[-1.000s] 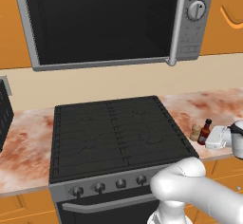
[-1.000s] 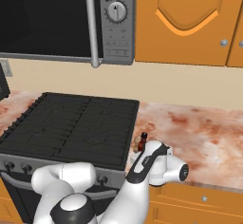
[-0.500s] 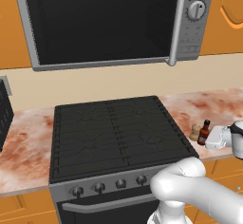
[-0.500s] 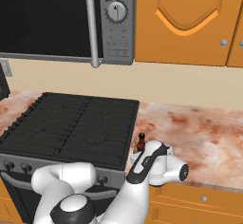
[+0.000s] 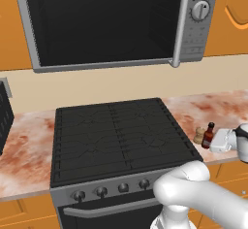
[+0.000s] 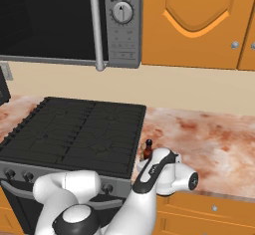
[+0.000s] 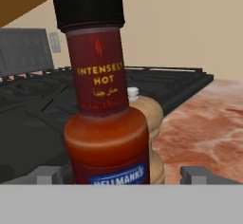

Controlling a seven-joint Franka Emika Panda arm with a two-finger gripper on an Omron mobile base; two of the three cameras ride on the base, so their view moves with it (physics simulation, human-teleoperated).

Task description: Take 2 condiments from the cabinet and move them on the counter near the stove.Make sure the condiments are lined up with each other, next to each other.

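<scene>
Sauce bottle (image 7: pixel 105 118) upright mid-frame in hand view, between spread gripper (image 7: pixel 124 174) fingertips, untouched. Pepper mill (image 7: pixel 148 123) just behind it. Both on counter (image 5: pixel 225 109) at stove's (image 5: pixel 116 136) right edge, right of frame.

We're looking at a glossy white arm (image 6: pixel 74 191) with fat rounded segments, dark grey joint caps and rings showing, a black stripe marking the wrist; the hand (image 7: pixel 121 175) is showing two small grey fingertips (image 7: pixel 50 174).
</scene>
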